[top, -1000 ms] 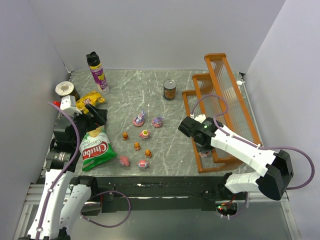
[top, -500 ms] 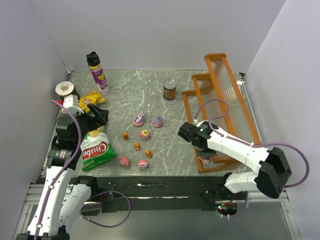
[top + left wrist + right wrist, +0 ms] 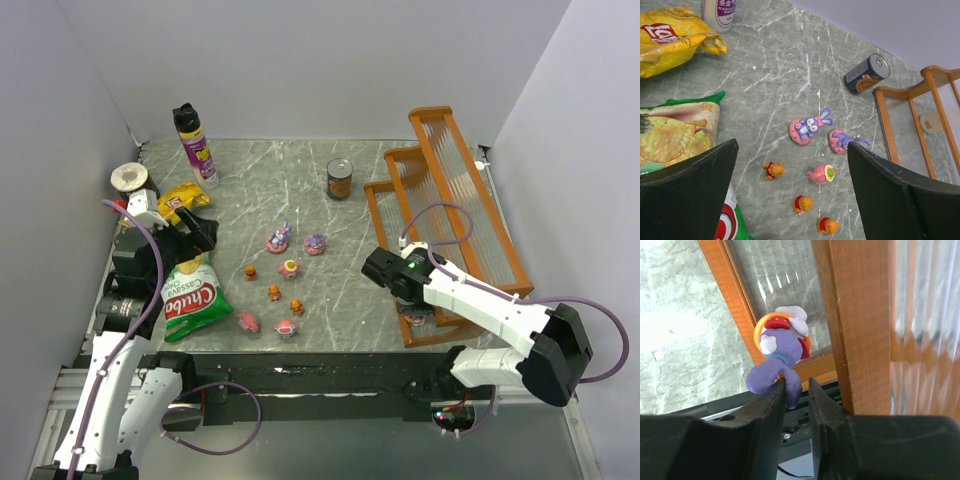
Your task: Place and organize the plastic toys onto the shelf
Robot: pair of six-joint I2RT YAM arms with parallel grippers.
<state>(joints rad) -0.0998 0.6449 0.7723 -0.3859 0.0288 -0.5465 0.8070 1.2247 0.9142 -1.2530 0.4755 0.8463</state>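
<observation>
**Visibility.** Your right gripper [image 3: 796,386] shows in its own wrist view and in the top view. From above, the wrist housing covers only part of the fingers and the toy. In the wrist view the jaws are drawn to a narrow gap, open around one ear of a purple toy [image 3: 776,357]. The toy is seen from behind (face not visible), with an orange ring and a white piece at its far end. It sits against the low rim of the shelf [image 3: 452,190] at the near corner. Whether it touches the wood cannot be told. The shelf is cut off at the top and right in that view.

Your left gripper [image 3: 792,146] is spread wide with nothing between its fingers. It is above the table [image 3: 300,170], beside the green bag [image 3: 190,297]. The fingers mask part of that bag and the near strip of the table.

**Count.**
- **Shelf:** one, with three tiers.
- **Loose toys [image 3: 290,267], top view:** eight, clustered mid-table and well apart from the shelf.
  - two pink-and-purple on round bases
  - one pink with a yellow spot
  - three small orange
  - two pink, nearest the arms
- **Left wrist view:** only six of these show, as the near two fall outside the frame.
- **Total with the one between the right jaws:** nine.
- **Bags:** two, the green bag and a yellow bag [image 3: 181,199].
- **Containers:** one can [image 3: 340,180] and one spray can [image 3: 196,145].
</observation>
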